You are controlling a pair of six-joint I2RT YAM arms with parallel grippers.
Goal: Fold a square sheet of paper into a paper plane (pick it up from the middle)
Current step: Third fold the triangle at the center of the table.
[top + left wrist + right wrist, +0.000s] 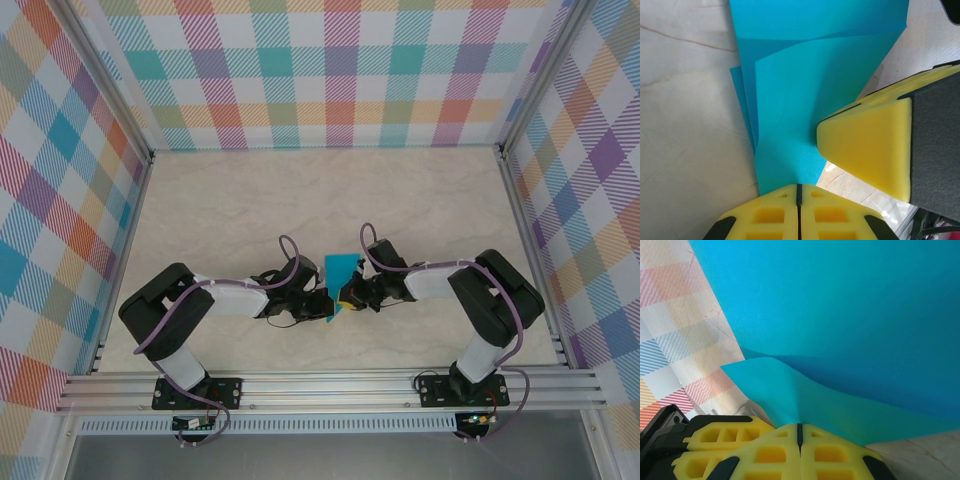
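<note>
Your left gripper [799, 192] and right gripper [799, 430] are both clamped on the folded teal paper [340, 268] at its 6 o'clock edge. It sits mid-table, leaning toward 6 o'clock.

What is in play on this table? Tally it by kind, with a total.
teal-blue sheet of paper: 1
grippers: 2, the left gripper and the right gripper, each shut on the sheet
Total: 3

Robot lab cell, aluminium frame [330, 385], plaid backdrop walls [340, 70], marble-look table [330, 200]
</note>
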